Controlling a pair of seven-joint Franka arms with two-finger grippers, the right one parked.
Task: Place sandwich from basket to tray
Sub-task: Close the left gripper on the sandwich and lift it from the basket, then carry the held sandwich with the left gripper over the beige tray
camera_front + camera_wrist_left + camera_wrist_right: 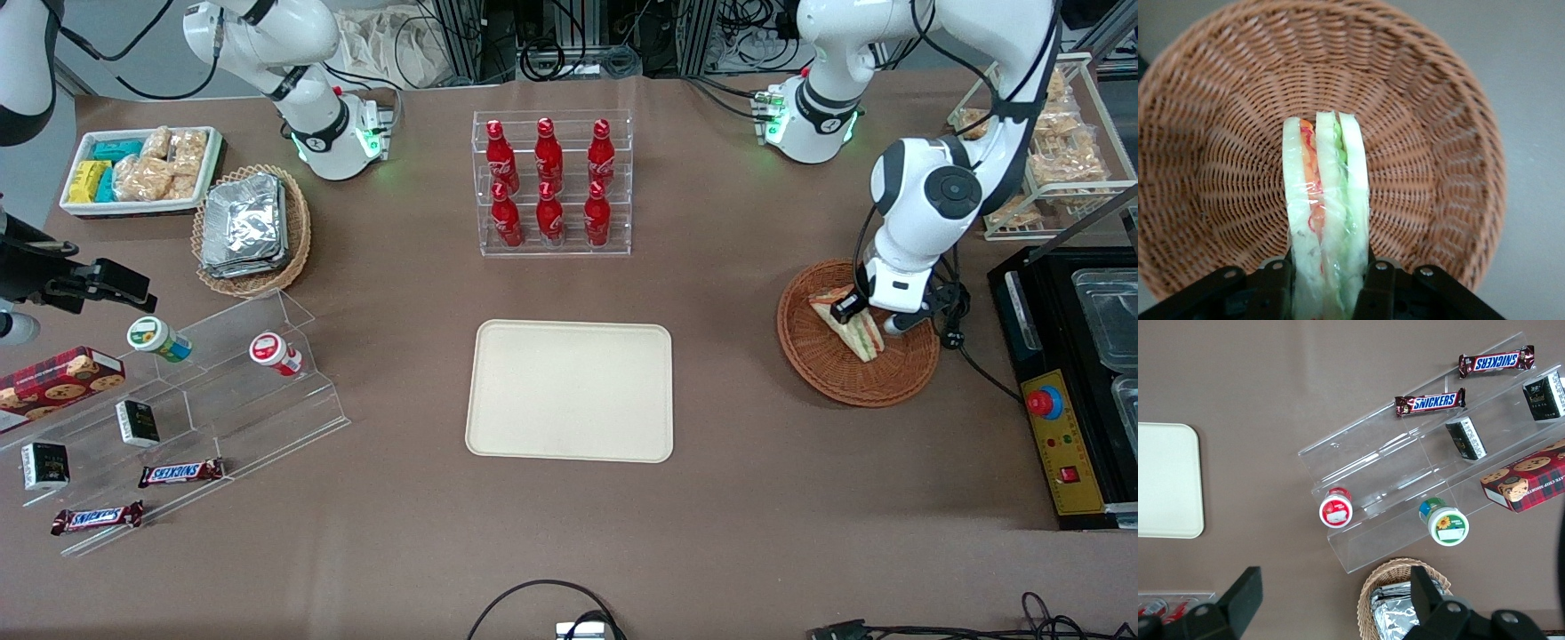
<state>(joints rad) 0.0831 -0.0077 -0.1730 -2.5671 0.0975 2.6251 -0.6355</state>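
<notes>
On the brown desk, the round wicker basket sat at about three o'clock from the cream tray, toward the working arm's end. The gripper was down inside the basket, jaws pinching the upright sandwich.

Six red cola bottles stand in a clear two-tier rack mid-table. Over toward the parked arm's end there's a white bin of snack packets, with a tan wicker basket of foil packs just beside it. Nearer the front camera sits a clear stepped display holding two lidded cups, a cookie box, small dark boxes and two Snickers bars.
</notes>
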